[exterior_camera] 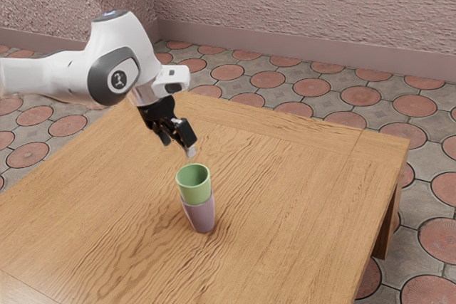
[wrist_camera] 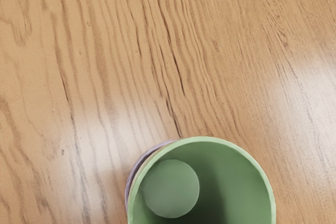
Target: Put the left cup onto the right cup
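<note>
Green cup (exterior_camera: 194, 181): centre of frame, upright, nested in purple cup (exterior_camera: 200, 217) on table (exterior_camera: 306, 190). Judged light, rigid and smooth-walled, so somewhat slippery. Suggested hold: pinch over the thin rim, one side inside, one outside. Gripper (exterior_camera: 182, 142): above and to upper left of cups, clear of them, carrying nothing. Width of opening cannot be told.

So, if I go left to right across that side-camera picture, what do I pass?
White robot arm → black claw → green cup, nested in the purple cup → bare right part of the wooden table.
</note>
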Tool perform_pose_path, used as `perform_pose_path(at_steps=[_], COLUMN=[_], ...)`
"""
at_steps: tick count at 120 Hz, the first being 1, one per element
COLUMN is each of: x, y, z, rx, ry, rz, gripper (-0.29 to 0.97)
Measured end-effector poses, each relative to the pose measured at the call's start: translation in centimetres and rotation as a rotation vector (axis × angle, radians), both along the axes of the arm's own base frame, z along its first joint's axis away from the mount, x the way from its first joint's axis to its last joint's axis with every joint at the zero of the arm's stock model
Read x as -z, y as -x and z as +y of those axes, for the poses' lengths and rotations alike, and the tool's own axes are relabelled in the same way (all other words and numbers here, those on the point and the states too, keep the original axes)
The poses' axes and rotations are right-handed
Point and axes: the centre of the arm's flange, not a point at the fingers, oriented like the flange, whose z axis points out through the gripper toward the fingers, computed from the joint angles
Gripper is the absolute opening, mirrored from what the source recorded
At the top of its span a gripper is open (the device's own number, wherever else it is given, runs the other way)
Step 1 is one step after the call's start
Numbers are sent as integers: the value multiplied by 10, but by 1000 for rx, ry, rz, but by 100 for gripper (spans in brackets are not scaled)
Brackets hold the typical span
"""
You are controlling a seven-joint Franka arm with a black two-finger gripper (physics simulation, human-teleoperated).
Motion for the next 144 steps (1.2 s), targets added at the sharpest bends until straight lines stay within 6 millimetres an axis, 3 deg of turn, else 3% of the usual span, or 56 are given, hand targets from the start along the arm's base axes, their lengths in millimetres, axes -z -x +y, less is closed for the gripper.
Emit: perform_pose_path(at_steps=[22,45,90,144], x=[-47,-72,-107,-121], y=[-14,-28,-59,-54], z=[-1,7,41,42], rx=[15,14,-24,-9], ry=[4,0,-42,-78], rz=[-11,9,7,23], gripper=[67,68,68,68])
